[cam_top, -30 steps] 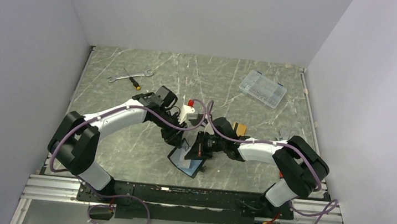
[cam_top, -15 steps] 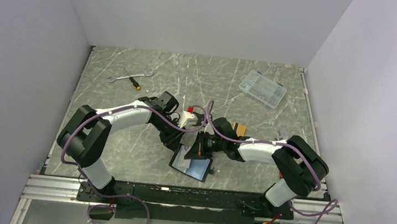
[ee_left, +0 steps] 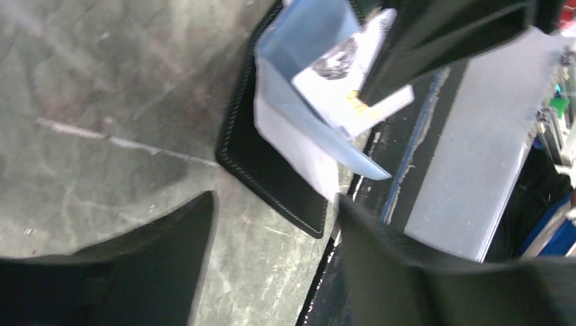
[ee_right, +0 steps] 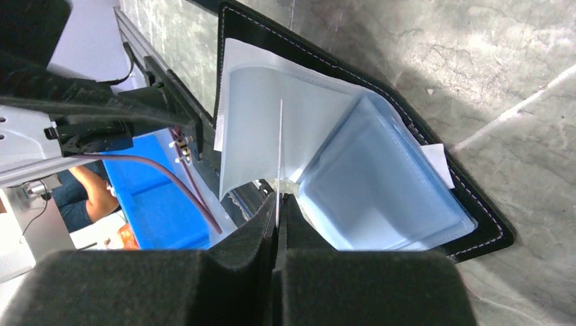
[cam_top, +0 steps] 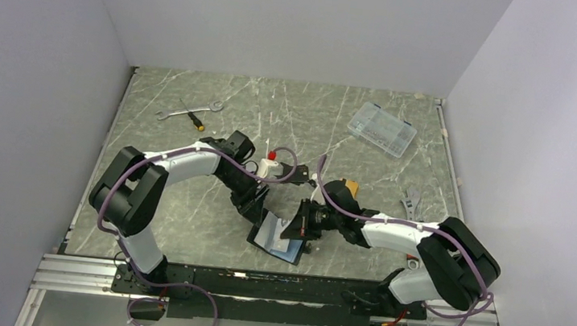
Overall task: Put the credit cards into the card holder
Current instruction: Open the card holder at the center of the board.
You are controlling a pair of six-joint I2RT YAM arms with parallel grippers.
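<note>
Card holder (cam_top: 277, 239): lying open. Your right gripper (ee_right: 280, 204): clamped on one credit card (ee_right: 280, 149), not yet seated. Left gripper (ee_left: 275, 204): fingers apart, empty. Other cards (cam_top: 353, 188), two o'clock of holder: pending.

The card holder (cam_top: 277, 239) lies open near the front edge of the bench (cam_top: 182, 217) — left claw (cam_top: 254, 208) just behind-left, right claw (cam_top: 293, 229) at its right, with a card (ee_right: 279, 149) standing in the fold. Far back, a wrench (cam_top: 186, 109) and screwdriver (cam_top: 194, 117) lie left — a box (cam_top: 382, 128) right.
</note>
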